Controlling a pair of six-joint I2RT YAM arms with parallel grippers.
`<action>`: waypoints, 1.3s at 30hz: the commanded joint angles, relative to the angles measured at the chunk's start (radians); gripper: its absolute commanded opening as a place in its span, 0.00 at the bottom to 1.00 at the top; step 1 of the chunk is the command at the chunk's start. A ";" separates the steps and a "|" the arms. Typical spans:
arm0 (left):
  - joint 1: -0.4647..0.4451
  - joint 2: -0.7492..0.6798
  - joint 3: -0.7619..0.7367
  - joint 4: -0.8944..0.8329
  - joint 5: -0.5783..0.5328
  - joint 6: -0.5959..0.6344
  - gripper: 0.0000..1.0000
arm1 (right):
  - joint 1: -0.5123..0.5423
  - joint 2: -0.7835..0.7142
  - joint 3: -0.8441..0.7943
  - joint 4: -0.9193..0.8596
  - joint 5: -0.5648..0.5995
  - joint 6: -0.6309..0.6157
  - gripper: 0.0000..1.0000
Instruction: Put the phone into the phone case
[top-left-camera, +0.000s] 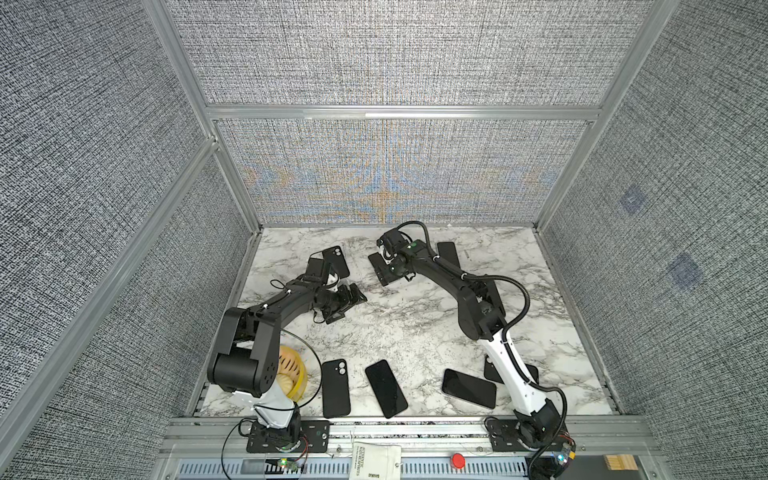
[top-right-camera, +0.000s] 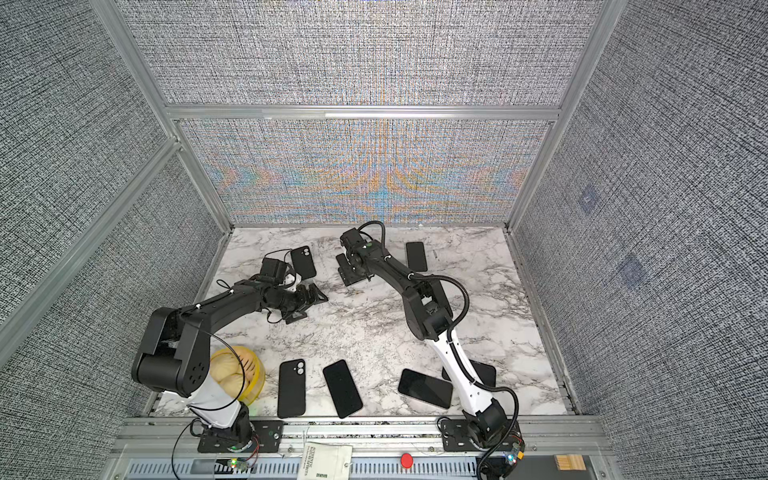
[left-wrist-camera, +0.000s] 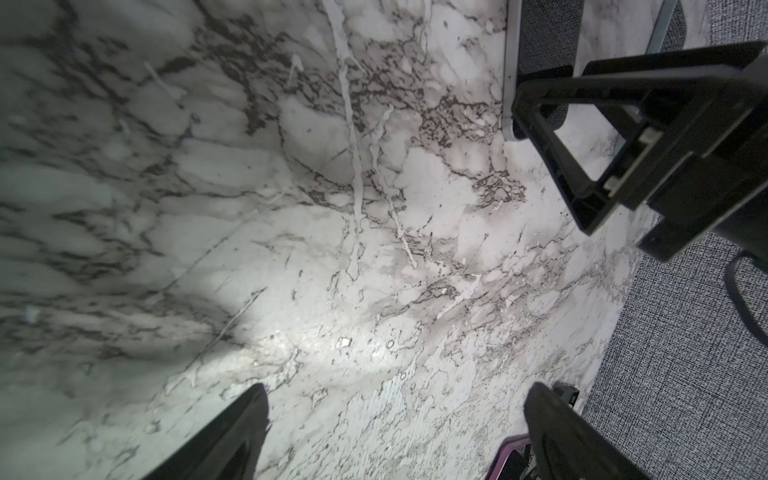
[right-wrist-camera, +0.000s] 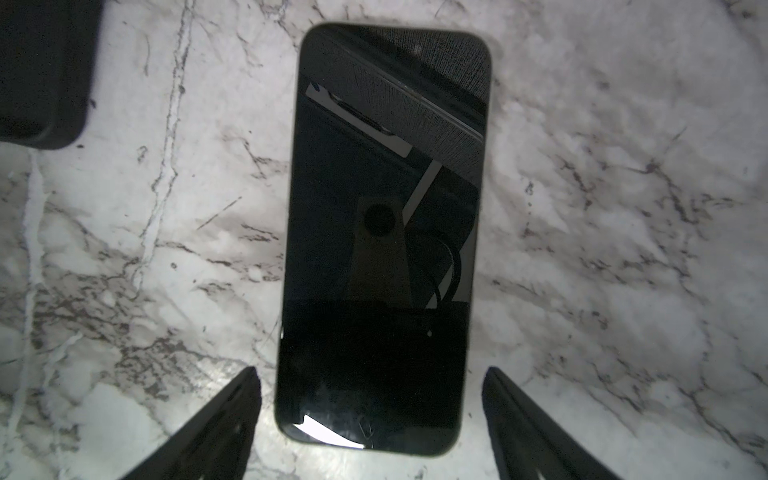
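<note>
A black phone (right-wrist-camera: 386, 208) lies flat and screen up on the marble table (right-wrist-camera: 602, 249); in a top view the phone (top-left-camera: 377, 270) lies at the far middle. My right gripper (right-wrist-camera: 372, 370) (top-left-camera: 384, 268) hangs open over its near end, one finger on each side with a gap. A matte black slab with a rim (right-wrist-camera: 41, 70) beside it looks like the phone case. Which slab in the top views is the case, I cannot tell. My left gripper (left-wrist-camera: 397, 388) (top-left-camera: 353, 307) is open over bare marble, holding nothing.
More black slabs lie around: far left (top-left-camera: 334, 259), far right (top-left-camera: 449, 253), and along the front (top-left-camera: 336, 388), (top-left-camera: 385, 388), (top-left-camera: 468, 388). A yellow tub (top-left-camera: 301, 380) stands by the left arm's base. Grey walls enclose the table. A purple-edged thing (left-wrist-camera: 509, 453) lies by my left gripper's right finger.
</note>
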 joint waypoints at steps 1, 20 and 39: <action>0.001 0.004 0.003 0.010 0.010 -0.008 0.97 | -0.001 0.017 0.017 -0.027 0.006 0.027 0.86; 0.001 0.026 0.002 0.034 0.019 -0.020 0.97 | 0.006 0.013 -0.033 -0.015 0.027 0.056 0.75; 0.001 0.092 0.062 0.144 0.107 -0.073 0.95 | 0.006 -0.149 -0.229 0.036 -0.025 0.053 0.69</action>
